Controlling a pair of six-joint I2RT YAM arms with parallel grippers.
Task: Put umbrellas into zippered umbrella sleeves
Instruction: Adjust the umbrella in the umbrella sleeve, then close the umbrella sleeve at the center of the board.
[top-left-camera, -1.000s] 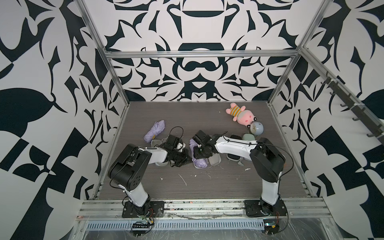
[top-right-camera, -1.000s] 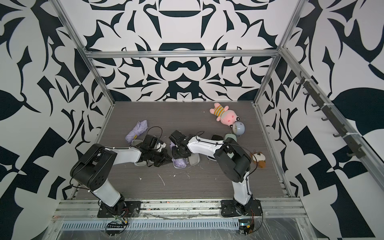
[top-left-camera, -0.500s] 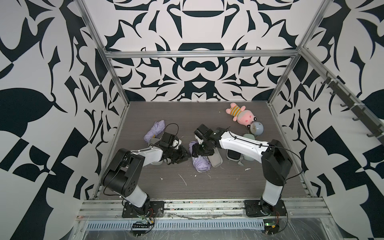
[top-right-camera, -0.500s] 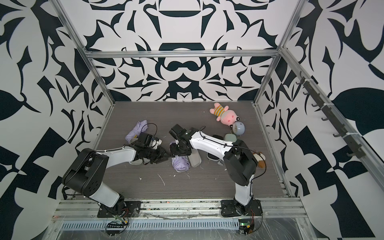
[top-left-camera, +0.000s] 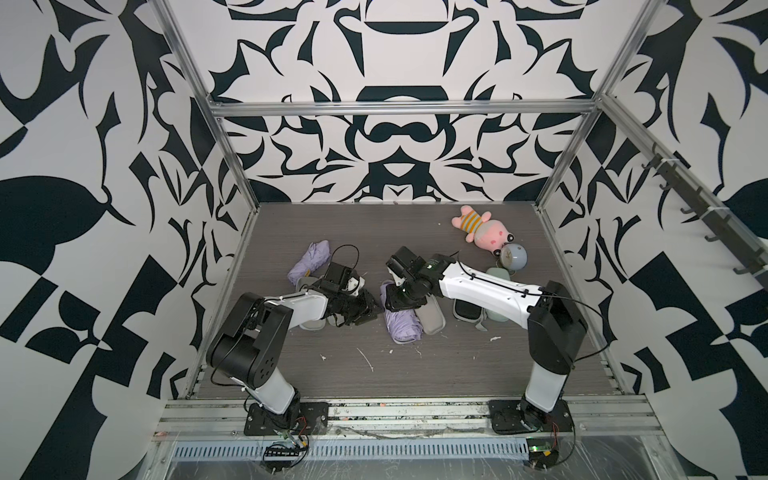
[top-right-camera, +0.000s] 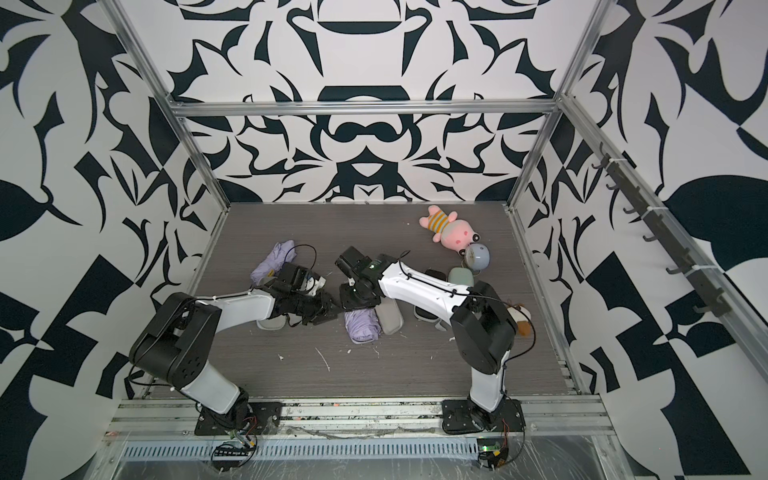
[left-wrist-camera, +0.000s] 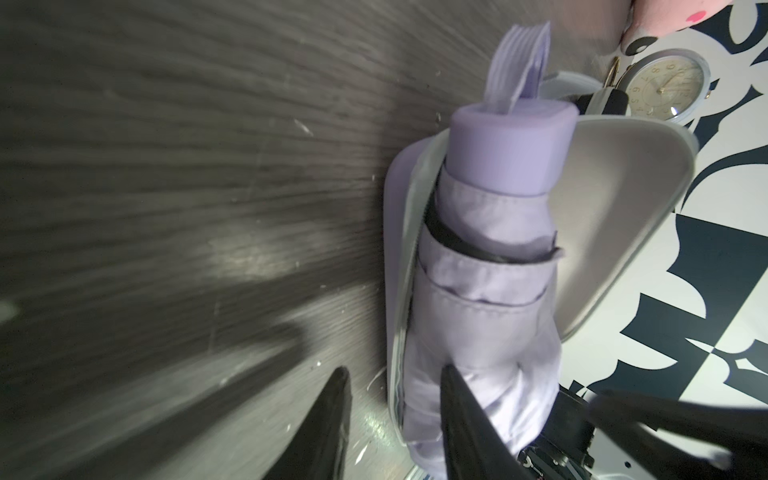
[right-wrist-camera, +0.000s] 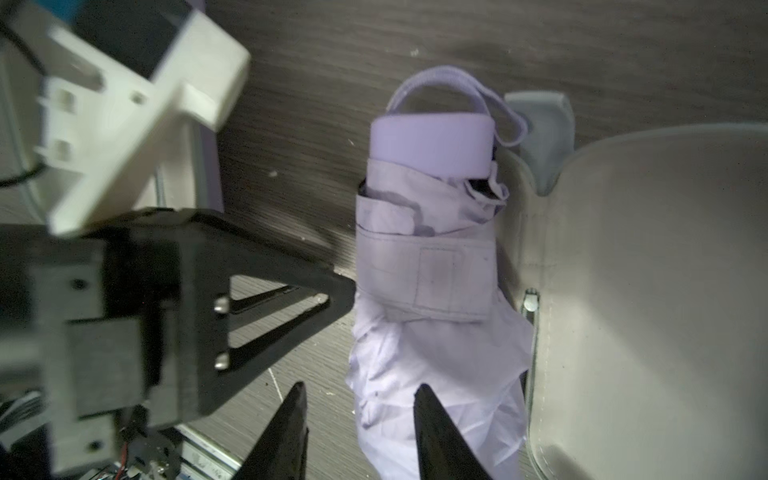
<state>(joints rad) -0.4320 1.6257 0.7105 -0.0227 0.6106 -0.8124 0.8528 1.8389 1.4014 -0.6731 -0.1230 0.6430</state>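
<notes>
With the folded lilac fabric umbrella (top-left-camera: 401, 328) lying in the open lilac hard-shell zip sleeve (top-left-camera: 432, 321) at the centre of the worktop (top-left-camera: 457, 365), the left claw (left-wrist-camera: 395, 370) at its 9 o'clock and the right claw (right-wrist-camera: 360, 386) at 12 o'clock stand spread and empty, apparently to tuck loose fabric in.

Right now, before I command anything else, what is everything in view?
Lilac folded fabric umbrella: one, lilac, lying in the open centre case.
Lilac hard-shell zip case: one, grey-lined, open, centre.
Loose lilac umbrella: one, lilac, rear left.
Grey-lined open case: one, outer colour unclear, left of centre.
Black zip case: one, black, open, right of centre.
Mint green case: one, mint, by the clock.
Pink plush toy: one, rear right.
Pale-blue round clock: one, beside the plush.
Left gripper: open, at centre umbrella.
Right gripper: open, at centre umbrella.
</notes>
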